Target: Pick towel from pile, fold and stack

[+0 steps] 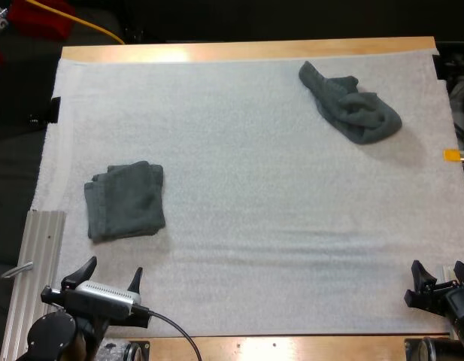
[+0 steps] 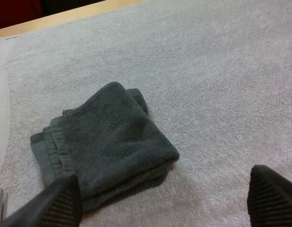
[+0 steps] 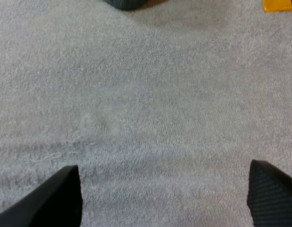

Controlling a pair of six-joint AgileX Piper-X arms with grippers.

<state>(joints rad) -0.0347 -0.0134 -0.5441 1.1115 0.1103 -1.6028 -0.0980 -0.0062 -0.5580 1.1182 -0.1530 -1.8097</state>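
Dark grey-green towels [image 1: 125, 200] lie on a white mat [image 1: 247, 195].

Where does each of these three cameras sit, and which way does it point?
High view: behind the arms, looking forward and down over the white mat; left claw and right claw show at the near edge, both open.
Left wrist view: on the left arm, looking down at the folded towel past its own two spread fingers.
Right wrist view: on the right arm, facing bare mat and the edge of the crumpled towel, past its own spread fingers.
Shared: both towels appear in the high view too.
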